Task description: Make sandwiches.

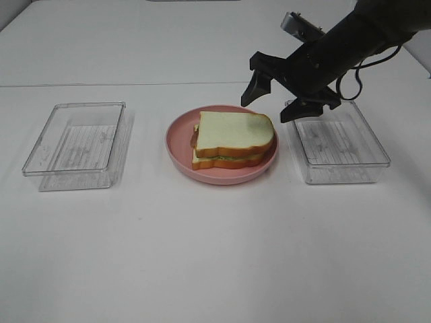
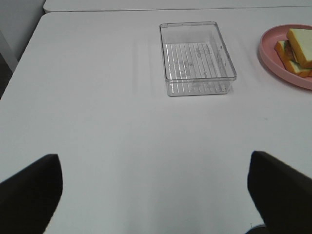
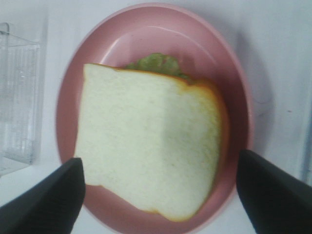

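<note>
The right gripper (image 1: 279, 99) hangs in the air above the far right edge of the pink plate (image 1: 180, 151), its two black fingers (image 1: 254, 86) spread wide and holding nothing; in its own wrist view the finger tips sit far apart on either side of the sandwich (image 3: 148, 146), clear of the bread. The sandwich rests on the plate at the middle of the white table (image 1: 215, 256), with its top white slice, edged in orange-brown crust, lying a little askew over the lower slice. A green lettuce leaf (image 3: 156, 63) pokes out from under the top slice at one side, and in the high view a thin green and brown line of filling shows between the two slices. Just to the right of the plate, under the right arm, stands a clear plastic tray (image 1: 340, 145) with a ribbed floor. A second clear tray (image 1: 75, 142) of the same kind stands well to the left of the plate. The left gripper (image 2: 156, 195) shows only in its wrist view, high over bare table near that left tray (image 2: 197, 58), its dark fingers (image 2: 31, 190) also spread wide with nothing between them. Faint moulded marks show on the tray floors, but they are too small to read, and no other writing or brand can be made out.
</note>
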